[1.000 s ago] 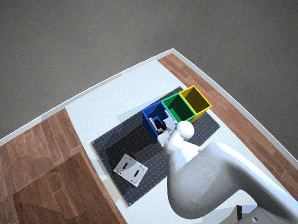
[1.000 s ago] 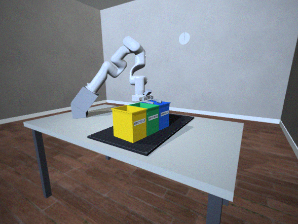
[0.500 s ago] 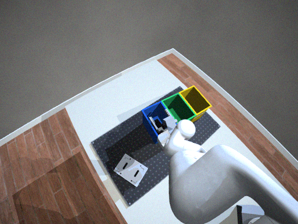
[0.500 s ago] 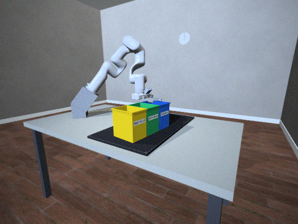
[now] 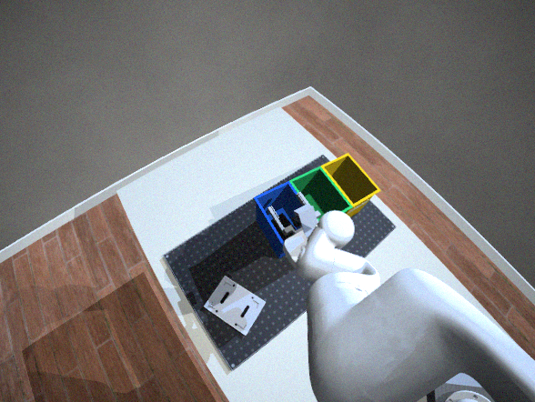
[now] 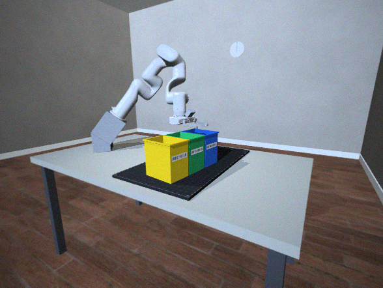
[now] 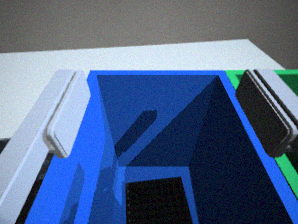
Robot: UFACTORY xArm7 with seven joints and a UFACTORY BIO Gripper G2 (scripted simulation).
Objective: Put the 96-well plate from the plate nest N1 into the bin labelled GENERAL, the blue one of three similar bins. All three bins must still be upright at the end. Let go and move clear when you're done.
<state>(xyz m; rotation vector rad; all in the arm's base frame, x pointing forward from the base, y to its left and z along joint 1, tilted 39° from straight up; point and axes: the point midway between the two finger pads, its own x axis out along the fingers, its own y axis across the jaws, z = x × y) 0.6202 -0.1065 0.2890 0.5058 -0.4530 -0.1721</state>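
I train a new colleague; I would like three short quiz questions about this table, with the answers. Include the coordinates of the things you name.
1. Which colour is the middle bin of the row?
2. True or false: the yellow bin [image 5: 364,172] [image 6: 157,163] lies on its side.
3. Fill in: the black well plate [image 5: 284,219] [image 7: 157,202] is inside the ___ bin.

Key:
1. Green: the green bin [image 5: 306,175] [image 6: 197,161] [image 7: 285,73].
2. False, it stands upright.
3. Blue: the blue bin [image 5: 273,236] [image 6: 211,156] [image 7: 150,73].

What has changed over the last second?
The gripper has risen slightly above the blue bin. Nothing visibly gripped or released. Unchanged: all three bins upright, bare nest, dark gridded block, likely the plate, low in the blue bin.
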